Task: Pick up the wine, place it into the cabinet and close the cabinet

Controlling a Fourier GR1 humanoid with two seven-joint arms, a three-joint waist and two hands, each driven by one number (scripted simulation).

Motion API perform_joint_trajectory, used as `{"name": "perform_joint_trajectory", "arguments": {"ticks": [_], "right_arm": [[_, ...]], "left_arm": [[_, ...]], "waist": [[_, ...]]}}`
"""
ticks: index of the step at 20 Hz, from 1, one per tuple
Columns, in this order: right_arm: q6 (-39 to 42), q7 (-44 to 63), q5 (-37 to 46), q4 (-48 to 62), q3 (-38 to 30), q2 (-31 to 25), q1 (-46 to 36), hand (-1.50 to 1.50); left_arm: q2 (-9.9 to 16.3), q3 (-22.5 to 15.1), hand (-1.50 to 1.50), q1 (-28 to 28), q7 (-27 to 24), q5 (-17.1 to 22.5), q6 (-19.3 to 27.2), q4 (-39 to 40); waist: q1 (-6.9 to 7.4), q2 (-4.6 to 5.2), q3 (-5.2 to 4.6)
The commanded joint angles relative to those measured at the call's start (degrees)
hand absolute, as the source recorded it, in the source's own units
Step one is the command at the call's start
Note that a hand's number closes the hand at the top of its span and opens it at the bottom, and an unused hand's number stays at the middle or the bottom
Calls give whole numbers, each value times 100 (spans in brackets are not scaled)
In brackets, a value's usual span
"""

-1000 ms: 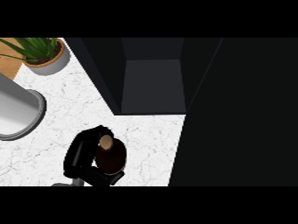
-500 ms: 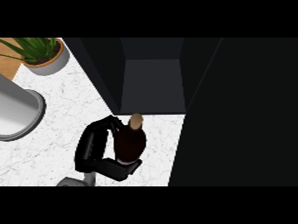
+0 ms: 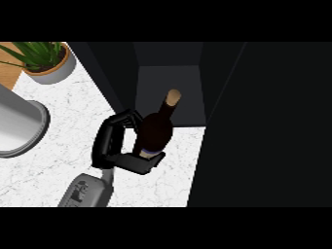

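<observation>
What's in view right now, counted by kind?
Wine bottle: 1, held in the hand
Potted plant: 1
Grey cylinder: 1
Cabinet: 1, open
Hand: 1
Total: 5

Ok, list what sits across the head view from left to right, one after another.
Grey cylinder at the left edge → potted plant → the hand curled round the bottle → wine bottle → open cabinet → the cabinet's dark door filling the right side.
</observation>
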Motion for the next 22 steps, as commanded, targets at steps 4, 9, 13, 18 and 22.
{"name": "perform_joint_trajectory", "arguments": {"ticks": [4, 9, 13, 18, 22], "right_arm": [[49, 501, -147, -1231, -118, -106, 339, -150], [155, 346, -239, -1345, -180, -238, 532, -150], [119, 167, -222, -1193, -73, -140, 547, -150], [299, -108, -435, -921, -62, -125, 417, -150], [319, -210, -552, -914, -206, -85, 615, -150]], "left_arm": [[-19, 217, 150, -878, 125, 18, 110, 739], [-18, 316, 150, -1353, -42, 209, 16, 1528], [-18, 289, 150, -1846, -187, 325, 225, 2039], [-15, 115, 150, -2392, -169, 796, 535, 2479], [-18, 126, 150, -2706, -629, 1130, 574, 3197]], "waist": [[7, 5, -1], [-40, 9, 0], [-77, 21, -1], [-225, 56, -1], [-195, 60, -1]]}}
